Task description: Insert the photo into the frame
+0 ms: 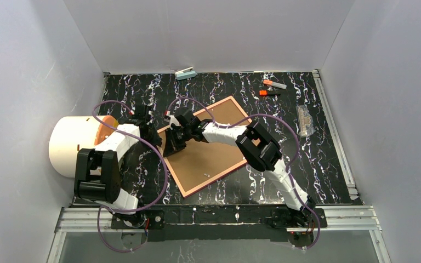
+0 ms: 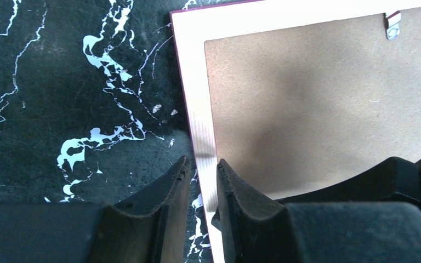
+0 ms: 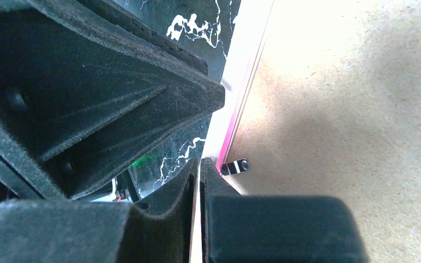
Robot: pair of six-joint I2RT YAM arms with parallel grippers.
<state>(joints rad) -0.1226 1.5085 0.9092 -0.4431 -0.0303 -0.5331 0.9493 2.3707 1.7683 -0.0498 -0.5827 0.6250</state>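
Right gripper [image 3: 199, 171] pinches frame [image 3: 246, 66] edge; left gripper [image 2: 203, 162], jaws narrowly apart, straddles its pale rail

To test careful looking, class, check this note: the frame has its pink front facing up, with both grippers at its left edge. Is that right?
No. The frame has its pale back facing up, not its pink front: the top external view shows the brown backing board inside the rim. The left gripper and right gripper are at its left edge, as stated.
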